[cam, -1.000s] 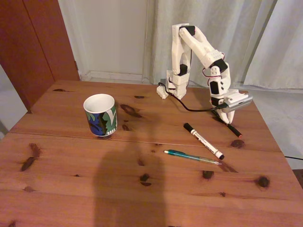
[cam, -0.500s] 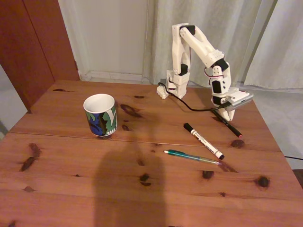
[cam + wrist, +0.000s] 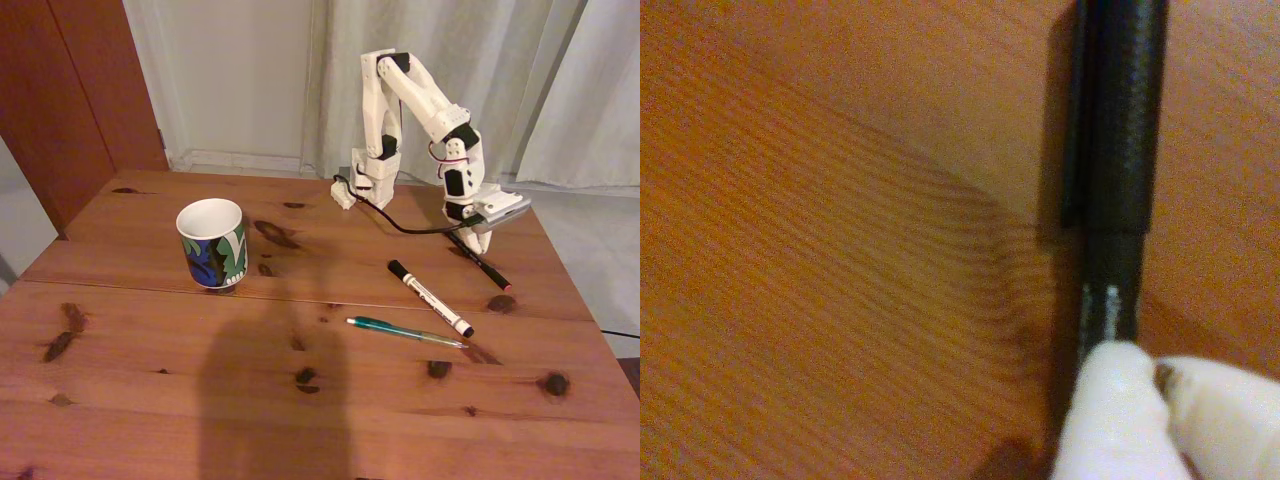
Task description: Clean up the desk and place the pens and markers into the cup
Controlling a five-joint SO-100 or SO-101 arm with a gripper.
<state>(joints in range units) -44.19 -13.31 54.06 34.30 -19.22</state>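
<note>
Gripping the black pen [image 3: 480,262] at right of the fixed view, your fingers [image 3: 1110,400] are closed on its upper end; its red tip touches the tabletop [image 3: 150,400]. Your cup [image 3: 212,243] stands left, white marker [image 3: 430,298] and teal pen [image 3: 405,332] between.

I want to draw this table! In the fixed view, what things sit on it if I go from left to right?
Leaf-patterned ceramic cup, white inside → teal-green translucent pen → white marker with a black cap → black pen with a red-pink end, its far end under the white gripper.
</note>
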